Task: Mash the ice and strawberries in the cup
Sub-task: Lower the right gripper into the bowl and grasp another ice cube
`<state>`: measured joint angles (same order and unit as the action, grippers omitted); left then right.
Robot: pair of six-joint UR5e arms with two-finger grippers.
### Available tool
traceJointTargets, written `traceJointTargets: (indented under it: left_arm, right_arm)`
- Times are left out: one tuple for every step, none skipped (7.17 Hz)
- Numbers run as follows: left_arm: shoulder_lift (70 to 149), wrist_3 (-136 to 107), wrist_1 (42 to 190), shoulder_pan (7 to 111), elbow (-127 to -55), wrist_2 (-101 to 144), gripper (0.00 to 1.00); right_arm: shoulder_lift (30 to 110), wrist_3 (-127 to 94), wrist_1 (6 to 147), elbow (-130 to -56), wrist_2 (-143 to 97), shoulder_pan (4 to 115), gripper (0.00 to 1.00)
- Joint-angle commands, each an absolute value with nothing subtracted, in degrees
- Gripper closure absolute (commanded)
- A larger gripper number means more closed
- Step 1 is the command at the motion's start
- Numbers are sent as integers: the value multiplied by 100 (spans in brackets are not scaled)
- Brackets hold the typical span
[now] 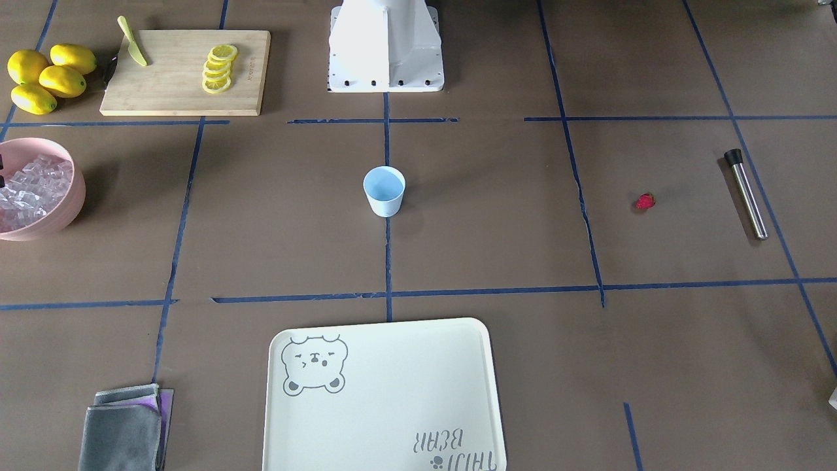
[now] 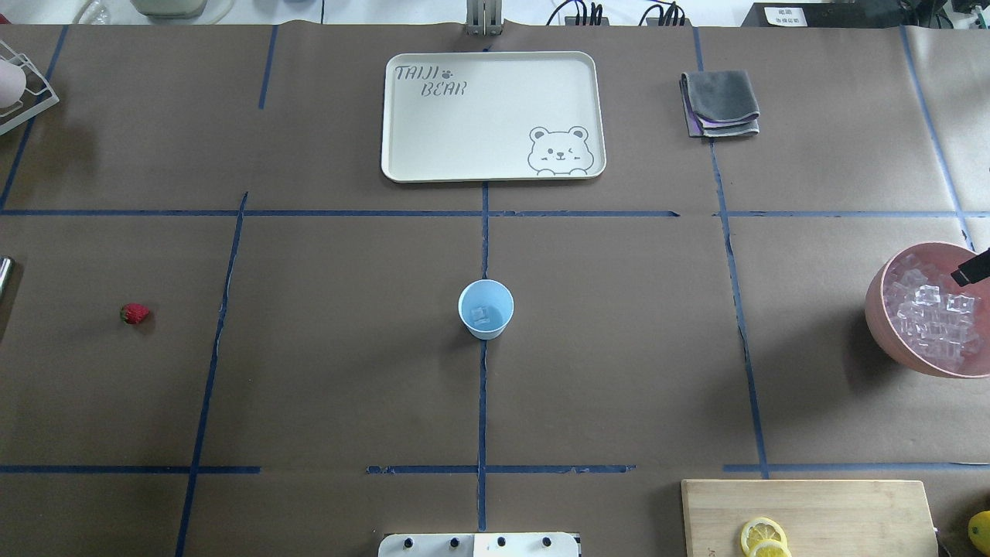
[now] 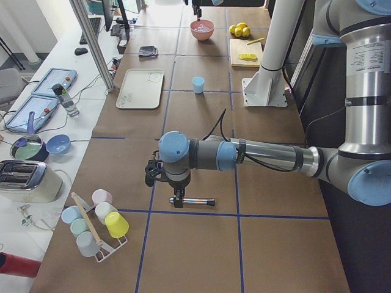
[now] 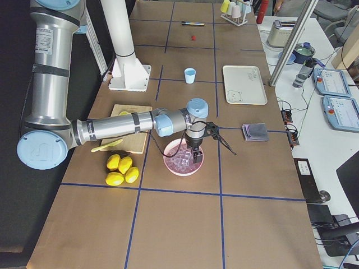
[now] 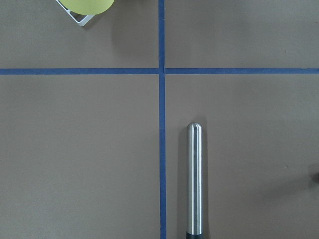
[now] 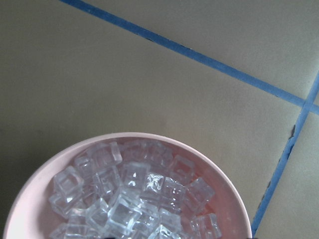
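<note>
Pale blue plastic, the cup [image 1: 384, 190] stands upright at the table's middle in the front-facing view, on a blue tape line. The strawberry [image 1: 645, 201] lies well apart from it on the robot's left side, near a steel muddler [image 1: 745, 193] with a black end. On the opposite side a pink bowl [image 1: 73, 196] holds ice cubes [image 1: 29, 190], with a cutting board [image 1: 176, 85] and lemon slices [image 1: 219, 69] beyond it.

Overhead, one ice cube [image 2: 481, 315] lies in the cup's bottom.

From the table's left end, the left gripper [image 3: 178, 201] points down well above the muddler; how its jaws stand cannot be told.

From the right end, the right gripper [image 4: 196, 159] hangs low over the bowl's ice, its jaws open.

The left wrist camera shows the muddler flat on brown paper beside a tape line.

The right wrist camera shows ice heaped in the bowl.
</note>
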<state>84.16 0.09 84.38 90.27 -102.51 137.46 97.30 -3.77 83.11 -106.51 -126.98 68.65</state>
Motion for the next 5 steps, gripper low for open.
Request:
traceJointTargets:
  left_arm:
    - [8420, -9, 8437, 9026, -10239, 13746, 0]
    - [8420, -9, 8437, 9026, -10239, 13746, 0]
    - [8420, -9, 8437, 9026, -10265, 13746, 0]
    - [8420, -9, 8437, 9026, -10266, 13746, 0]
    - [8420, -9, 8437, 9026, -10266, 13746, 0]
  right_arm:
    - [9721, -264, 8323, -10609, -12797, 6664, 17]
    - [9721, -98, 8315, -10495, -12797, 6619, 18]
    - [9729, 60, 8323, -10433, -12797, 6627, 21]
    - [9738, 79, 8306, -10302, -12797, 6627, 24]
    - [9738, 149, 8306, -10231, -12797, 6618, 27]
